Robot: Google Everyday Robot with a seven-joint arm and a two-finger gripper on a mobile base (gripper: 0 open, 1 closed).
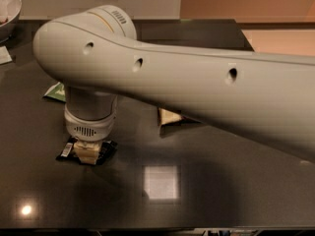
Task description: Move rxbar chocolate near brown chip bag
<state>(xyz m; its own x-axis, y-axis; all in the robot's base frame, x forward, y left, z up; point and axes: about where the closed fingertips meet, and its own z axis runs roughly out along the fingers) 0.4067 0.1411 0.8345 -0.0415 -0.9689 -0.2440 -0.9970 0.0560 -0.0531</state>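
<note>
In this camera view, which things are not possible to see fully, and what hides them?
1. brown chip bag: one corner shows; the arm covers the rest.
2. green bag: only a corner, behind the wrist.
3. rxbar chocolate: the claw, down upon it, hides its middle; text too small.
4. bowl: cut by the left edge.

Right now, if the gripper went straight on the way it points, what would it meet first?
The snack bar: the gripper points straight down over its middle, on the table. Whether it already touches is unclear.
</note>
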